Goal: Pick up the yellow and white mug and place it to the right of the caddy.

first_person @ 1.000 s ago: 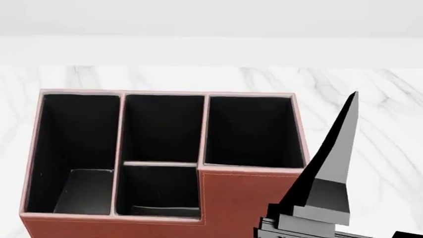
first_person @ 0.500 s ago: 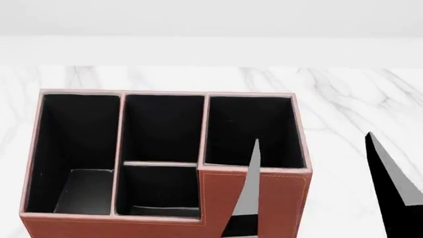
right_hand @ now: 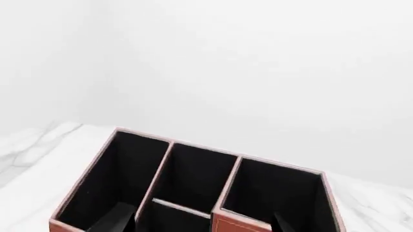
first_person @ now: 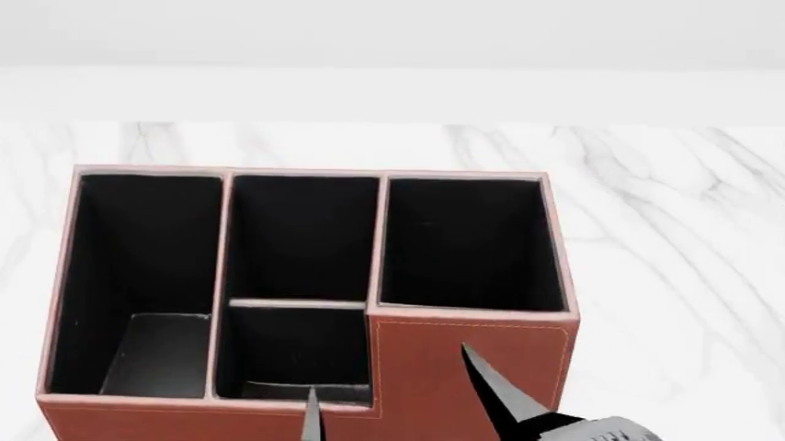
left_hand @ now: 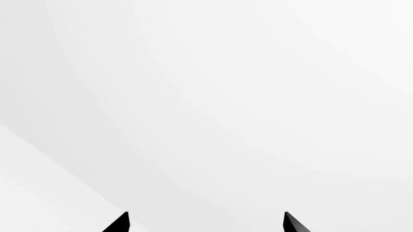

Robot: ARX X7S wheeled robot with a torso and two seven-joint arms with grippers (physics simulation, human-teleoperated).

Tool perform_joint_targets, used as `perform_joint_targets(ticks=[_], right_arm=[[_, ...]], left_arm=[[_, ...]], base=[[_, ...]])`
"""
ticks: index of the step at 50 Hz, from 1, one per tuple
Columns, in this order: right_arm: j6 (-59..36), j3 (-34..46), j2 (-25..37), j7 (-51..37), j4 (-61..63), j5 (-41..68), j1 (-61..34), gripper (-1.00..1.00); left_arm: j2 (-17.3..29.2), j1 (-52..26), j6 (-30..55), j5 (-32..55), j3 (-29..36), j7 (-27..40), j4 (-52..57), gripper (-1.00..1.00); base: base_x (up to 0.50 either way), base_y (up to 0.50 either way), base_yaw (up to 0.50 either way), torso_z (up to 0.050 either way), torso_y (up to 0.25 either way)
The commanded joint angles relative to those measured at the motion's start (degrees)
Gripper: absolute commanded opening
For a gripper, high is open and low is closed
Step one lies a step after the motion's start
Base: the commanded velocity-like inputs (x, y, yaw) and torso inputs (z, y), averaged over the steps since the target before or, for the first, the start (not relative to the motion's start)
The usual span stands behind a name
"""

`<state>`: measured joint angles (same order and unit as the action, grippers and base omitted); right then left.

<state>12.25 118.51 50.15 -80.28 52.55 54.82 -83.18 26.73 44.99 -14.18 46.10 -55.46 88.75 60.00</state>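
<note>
1. Right end effector (first_person: 386, 395): two dark fingertips rise at the bottom edge of the head view, spread apart with nothing between them, in front of the caddy's stepped front.
2. Left end effector (left_hand: 205, 221): only two black tips show in its wrist view, apart, facing blank white; holds nothing.
3. Caddy (first_person: 472, 367): reddish-brown, four black-lined compartments, all visibly bare, standing on the marble tabletop (first_person: 663, 230).
4. Yellow and white mug: not seen in any view; location cannot be told.
5. Judgement: step in hand is locating the mug, before any grasp. Next move calls for pulling back from the caddy, which fills the view and blocks the reach.
</note>
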Motion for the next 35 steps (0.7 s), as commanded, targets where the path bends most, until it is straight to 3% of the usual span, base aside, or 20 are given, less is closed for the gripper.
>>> perform_joint_targets(ticks=[1, 13, 30, 35], right_arm=[[-1.73, 1.26, -8.84, 1.76, -4.9, -1.86, 6.54, 1.0], [-5.62, 5.48, -20.93, 9.52, -10.16, -2.82, 12.21, 1.0], [-6.49, 9.38, -29.1, 20.03, -16.07, -3.08, 17.98, 1.0], [-9.68, 13.82, -32.16, 25.28, -15.39, -4.72, 18.15, 1.0]], left_arm=[[0.73, 0.0, 0.19, -0.37, 0.58, 0.78, 0.0, 1.0], [0.5, 0.0, 0.06, -0.05, 0.3, 0.44, 0.0, 1.0], [-0.41, 0.0, 0.29, 1.63, -1.56, -0.78, 0.0, 1.0], [-0.21, 0.0, 0.24, 1.38, -1.25, -0.57, 0.0, 1.0]], base=[[0.0, 0.0, 0.0, 0.0, 0.0], [0.0, 0.0, 0.0, 0.0, 0.0], [0.0, 0.0, 0.0, 0.0, 0.0], [0.0, 0.0, 0.0, 0.0, 0.0]])
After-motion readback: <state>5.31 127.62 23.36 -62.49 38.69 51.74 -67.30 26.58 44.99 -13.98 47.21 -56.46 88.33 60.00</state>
